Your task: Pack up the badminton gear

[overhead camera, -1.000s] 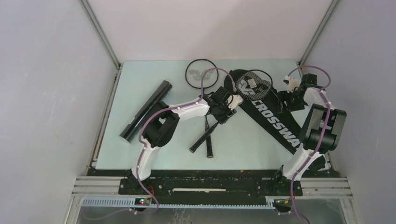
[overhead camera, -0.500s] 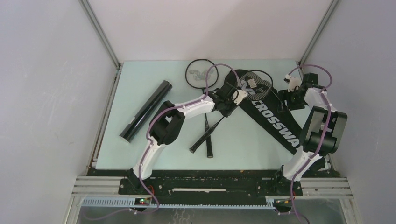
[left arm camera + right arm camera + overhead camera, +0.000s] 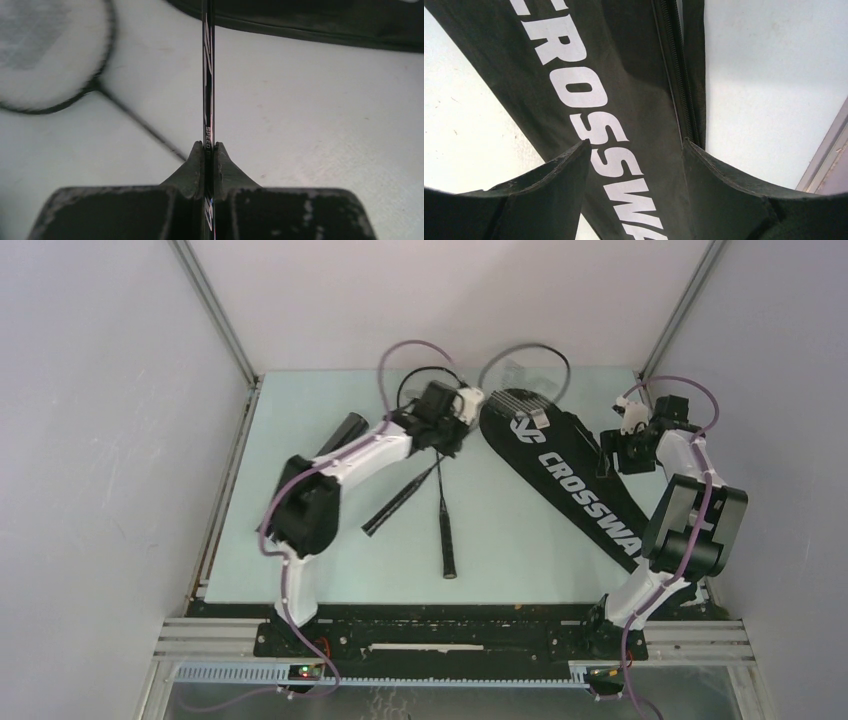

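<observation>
The left gripper (image 3: 209,146) is clenching the thin shaft of one racket (image 3: 208,75), its fingers pressed tight on either side of the "SPEED" lettering. This racket is slanting across the far middle of the table (image 3: 520,550), its blurred head reaching toward the back wall beside the bag's wide end and its grip pointing down-left. The second racket (image 3: 449,540) is lying flat just beside it, its grip pointing toward the arms' bases. The tube (image 3: 345,428) is lying at the far left, partly hidden behind the left arm. The right gripper (image 3: 635,145) is hanging spread wide over the bag (image 3: 570,475), its fingers straddling the zipper and the "CROSSWAY" lettering; whether they are touching it cannot be told.
</observation>
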You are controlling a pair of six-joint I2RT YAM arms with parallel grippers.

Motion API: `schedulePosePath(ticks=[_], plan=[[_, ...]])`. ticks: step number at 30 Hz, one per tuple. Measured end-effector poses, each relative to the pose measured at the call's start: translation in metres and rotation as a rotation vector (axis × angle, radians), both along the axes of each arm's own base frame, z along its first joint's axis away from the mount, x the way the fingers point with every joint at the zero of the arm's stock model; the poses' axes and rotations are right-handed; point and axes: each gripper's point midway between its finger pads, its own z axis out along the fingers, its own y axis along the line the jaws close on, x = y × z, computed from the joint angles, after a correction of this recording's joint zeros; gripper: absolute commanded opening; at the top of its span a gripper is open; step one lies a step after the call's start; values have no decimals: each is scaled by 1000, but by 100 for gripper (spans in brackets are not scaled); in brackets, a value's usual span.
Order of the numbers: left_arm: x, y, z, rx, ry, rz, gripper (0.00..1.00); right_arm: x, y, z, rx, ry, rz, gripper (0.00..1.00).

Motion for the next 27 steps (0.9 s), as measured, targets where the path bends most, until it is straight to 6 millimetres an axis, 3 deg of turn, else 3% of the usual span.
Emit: schedulePosePath(ticks=[3, 6, 14, 18, 23, 27], plan=[[12, 37, 32, -41, -57, 99, 0, 0, 1, 7, 0, -20, -2, 75], [21, 70, 43, -61, -87, 190, 0, 1, 1, 12, 0, -33, -1, 75], [18, 130, -3, -20, 25, 328, 0, 1, -2, 10, -16, -26, -4, 76], [21, 153, -15, -13, 62, 377, 0, 4, -11, -6, -44, 16, -2, 76], [24, 161, -28, -5, 77, 395, 1, 21, -28, -27, -89, 76, 22, 76], [21, 159, -45, 10, 112, 387, 9, 28, -41, -40, -133, 110, 59, 76]])
